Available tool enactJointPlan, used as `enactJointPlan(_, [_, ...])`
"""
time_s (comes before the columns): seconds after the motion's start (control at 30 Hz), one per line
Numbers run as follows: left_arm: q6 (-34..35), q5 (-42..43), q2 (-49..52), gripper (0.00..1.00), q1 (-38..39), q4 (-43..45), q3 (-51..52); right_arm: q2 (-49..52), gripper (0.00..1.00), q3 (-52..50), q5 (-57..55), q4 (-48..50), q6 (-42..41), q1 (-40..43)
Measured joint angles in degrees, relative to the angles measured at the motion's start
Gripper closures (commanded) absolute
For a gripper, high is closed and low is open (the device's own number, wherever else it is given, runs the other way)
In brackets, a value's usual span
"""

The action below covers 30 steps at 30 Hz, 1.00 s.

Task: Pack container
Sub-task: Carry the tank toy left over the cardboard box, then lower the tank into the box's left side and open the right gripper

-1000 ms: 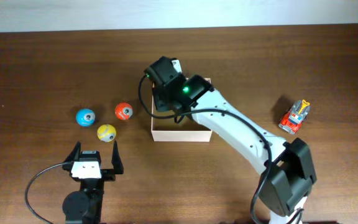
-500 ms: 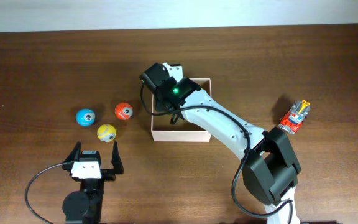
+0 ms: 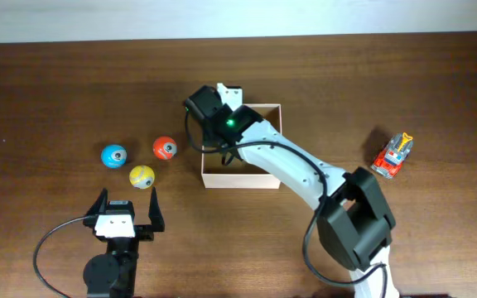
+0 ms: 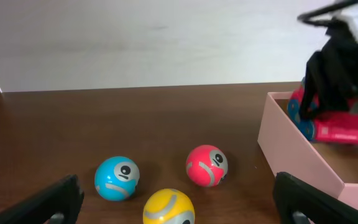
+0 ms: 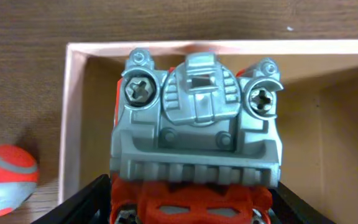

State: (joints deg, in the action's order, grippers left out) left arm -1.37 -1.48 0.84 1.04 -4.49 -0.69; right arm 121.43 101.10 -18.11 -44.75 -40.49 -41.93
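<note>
Container (image 3: 230,181) mid-bench. Right claw (image 5: 190,205) clamps toy truck (image 5: 194,118) low in container's 9 o'clock half, not yet released. Second truck (image 3: 392,155) loose at 3 o'clock. Blue ball (image 3: 113,155), red ball (image 3: 165,148) and yellow ball (image 3: 142,175) loose at 9 o'clock. Left claw (image 3: 127,209) wide, empty, at 7 o'clock. Packing barely begun.

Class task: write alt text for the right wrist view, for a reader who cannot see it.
A red toy truck, grey screwed side facing the camera, fills the frame, held between black fingers in the left half of the container. A red ball lies outside on the table.
</note>
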Motion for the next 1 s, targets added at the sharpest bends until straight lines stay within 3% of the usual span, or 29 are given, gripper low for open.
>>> enactJointPlan(0.7, [0.0,0.0,0.0,0.01,0.0,0.0,0.0,1.7,0.34,0.0,2.8,3.2,6.0,-0.1])
enactJointPlan(0.77, [0.0,0.0,0.0,0.01,0.0,0.0,0.0,1.7,0.23,0.0,2.8,3.3,6.2,-0.1])
enactJointPlan(1.0, [0.0,0.0,0.0,0.01,0.0,0.0,0.0,1.7,0.21,0.0,2.7,3.4,6.5,-0.1])
